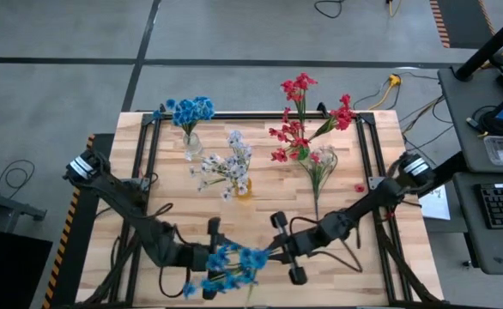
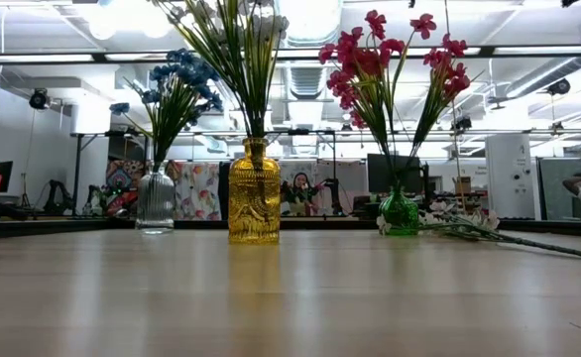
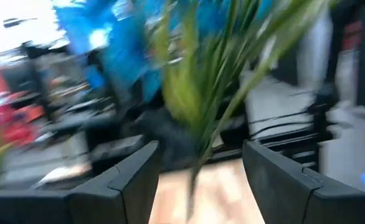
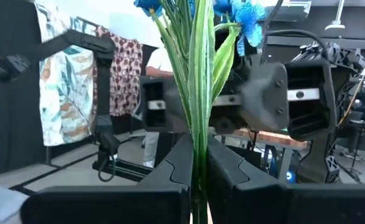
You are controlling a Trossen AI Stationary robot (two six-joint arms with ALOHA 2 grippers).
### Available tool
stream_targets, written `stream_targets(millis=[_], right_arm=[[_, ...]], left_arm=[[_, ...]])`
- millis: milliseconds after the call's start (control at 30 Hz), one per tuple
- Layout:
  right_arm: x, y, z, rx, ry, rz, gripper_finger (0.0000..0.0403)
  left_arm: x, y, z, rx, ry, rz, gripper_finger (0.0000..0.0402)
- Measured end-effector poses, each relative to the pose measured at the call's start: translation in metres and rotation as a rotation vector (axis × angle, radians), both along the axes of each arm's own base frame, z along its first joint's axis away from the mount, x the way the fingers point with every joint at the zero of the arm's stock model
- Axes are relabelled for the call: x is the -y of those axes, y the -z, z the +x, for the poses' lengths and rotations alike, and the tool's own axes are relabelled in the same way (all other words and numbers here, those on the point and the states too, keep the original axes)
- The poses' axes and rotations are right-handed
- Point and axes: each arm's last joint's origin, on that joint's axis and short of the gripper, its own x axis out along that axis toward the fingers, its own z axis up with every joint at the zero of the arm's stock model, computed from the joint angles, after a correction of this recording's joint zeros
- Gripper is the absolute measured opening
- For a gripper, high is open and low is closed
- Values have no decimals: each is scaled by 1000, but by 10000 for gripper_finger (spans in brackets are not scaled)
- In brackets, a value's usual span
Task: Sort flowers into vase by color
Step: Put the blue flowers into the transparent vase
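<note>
My right gripper [image 1: 270, 251] [image 4: 199, 155] is shut on a blue flower sprig [image 1: 234, 266] near the table's near edge. My left gripper [image 1: 214, 257] [image 3: 201, 186] is open. Its fingers stand on either side of the sprig's green stems [image 3: 198, 152], and I see no touch. A clear vase [image 1: 191, 144] holds blue flowers, a yellow vase [image 1: 242, 185] white ones and a green vase [image 2: 400, 211] red ones. A pale sprig [image 1: 318, 172] lies flat on the table. Neither gripper shows in the low view. My right gripper pinches the blue sprig's bundle of thin green stems and leaves [image 4: 199, 127] between its two fingers. The fingers come level from the table's right side and lie across the stems. The blue blossoms [image 4: 245, 12] stand beyond the fingers, next to my left gripper.
The three vases stand in a row across the far half of the table. A small red bit [image 1: 359, 187] lies near the right rail. Bare wood [image 1: 183, 215] lies between the vases and the grippers. A desk with a keyboard [image 1: 500, 206] stands off the table's right.
</note>
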Motion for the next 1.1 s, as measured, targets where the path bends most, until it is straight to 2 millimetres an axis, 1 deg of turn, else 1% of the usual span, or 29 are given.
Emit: stream_targets(millis=[100,267,400,500,667,733,800,967,1100], right_arm=[[-4,4,10,-6,6,-12,18],[-5,1,18,-42,12,-28,18],[-5,-2,20,-48,15,-25,18],[-5,-3,20,-42,18,-25,18],[-4,-4,21,-50,18,0,23],[-4,-4,21,-53,18,8,37],[-4,-4,20,-61,19,23,59],[-3,-8,19,-62,27,39,125],[0,-18,14,-90,54,63,173]], left_arm=[[-2,0,7,31,97,0,214],[-7,-1,15,97,66,-23,206],[-11,0,20,117,45,-28,185],[-12,0,20,116,43,-27,151],[-11,0,20,117,44,-27,61],[-12,-1,20,117,44,-28,24],[-12,-1,20,116,43,-29,8],[-14,-3,19,117,11,-39,12],[-19,-14,13,123,-18,-52,3]])
